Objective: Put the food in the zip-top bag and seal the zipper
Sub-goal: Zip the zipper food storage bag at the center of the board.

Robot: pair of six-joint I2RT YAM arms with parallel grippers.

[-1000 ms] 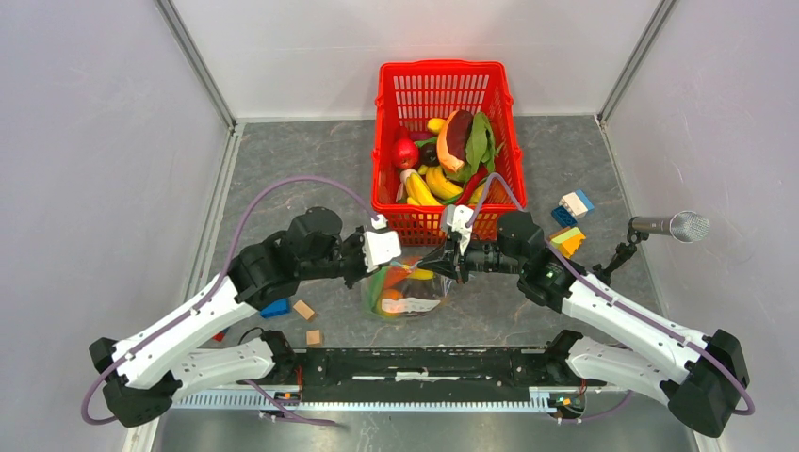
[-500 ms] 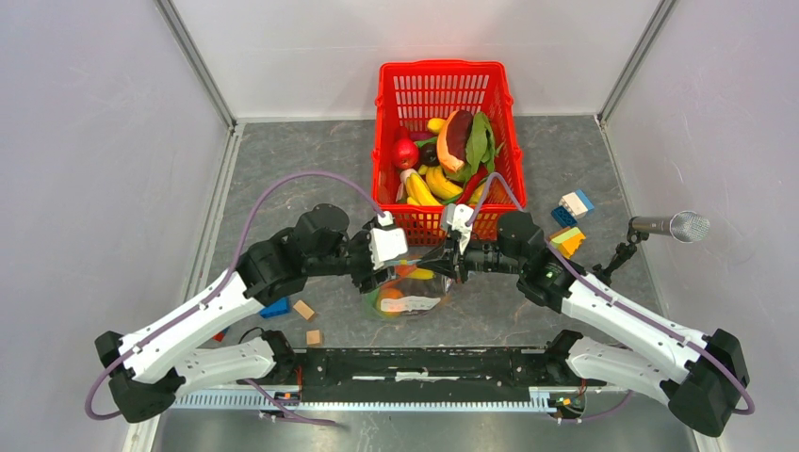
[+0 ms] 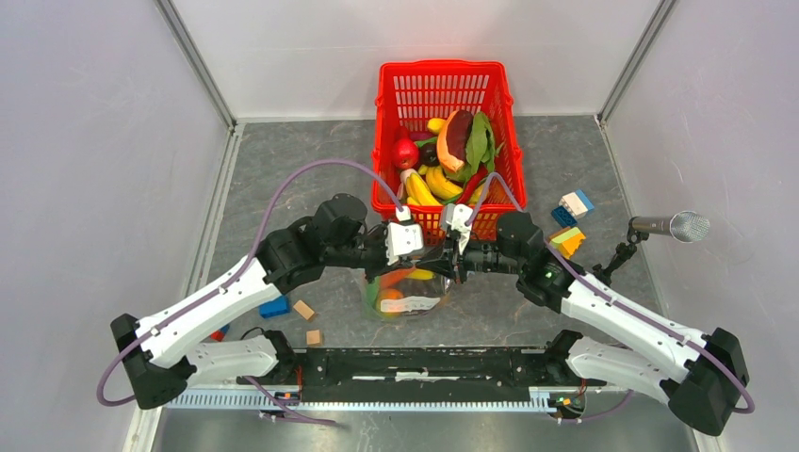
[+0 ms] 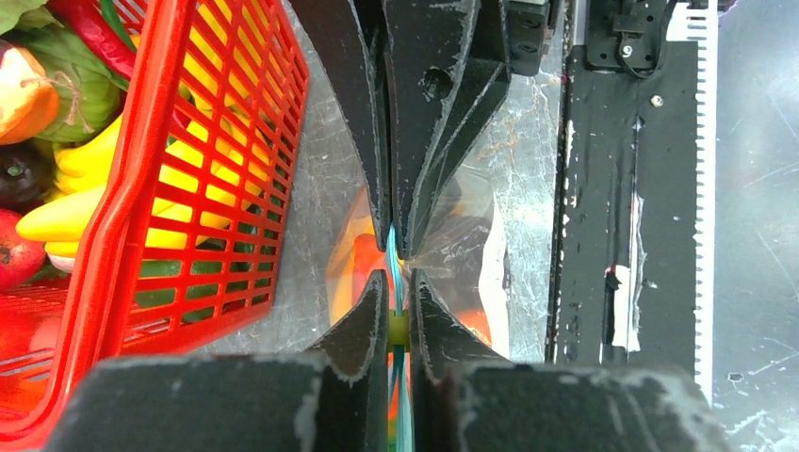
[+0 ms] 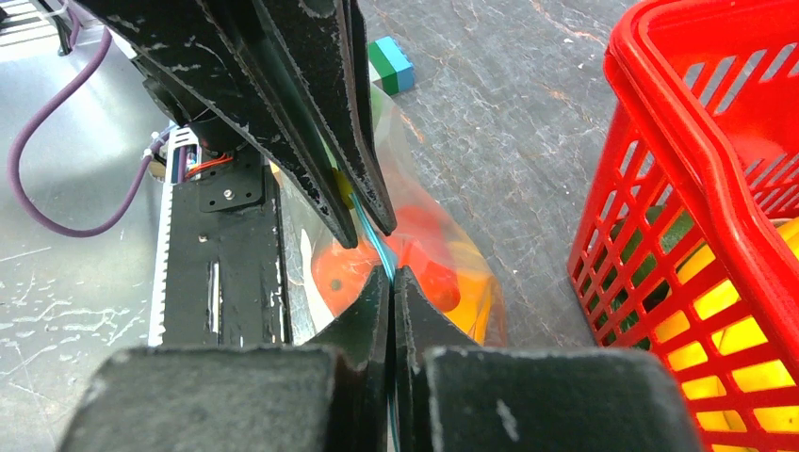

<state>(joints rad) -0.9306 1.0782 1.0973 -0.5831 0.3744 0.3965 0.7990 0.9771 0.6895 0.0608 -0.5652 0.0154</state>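
Note:
The zip-top bag (image 3: 407,294) lies just in front of the red basket, and food (image 5: 426,273) in orange, red and yellow shows through its clear plastic. Along its mouth the light-blue zipper (image 4: 395,254) stands up between both grippers. My left gripper (image 4: 398,275) is shut on the zipper with a small yellow-green piece between its jaws. Tip to tip with it, my right gripper (image 5: 393,270) is shut tight on the same strip. From above, the left gripper (image 3: 426,258) and right gripper (image 3: 447,261) meet over the bag.
The red basket (image 3: 443,73), heaped with more toy food, stands right behind the bag. Building blocks (image 3: 572,205) lie at the right near a microphone (image 3: 671,226). At the left lie a blue block (image 3: 274,307) and two wooden cubes (image 3: 303,310).
My left gripper has travelled right along the bag's mouth and now sits tip to tip with the right gripper. The right arm and the bag have hardly moved.

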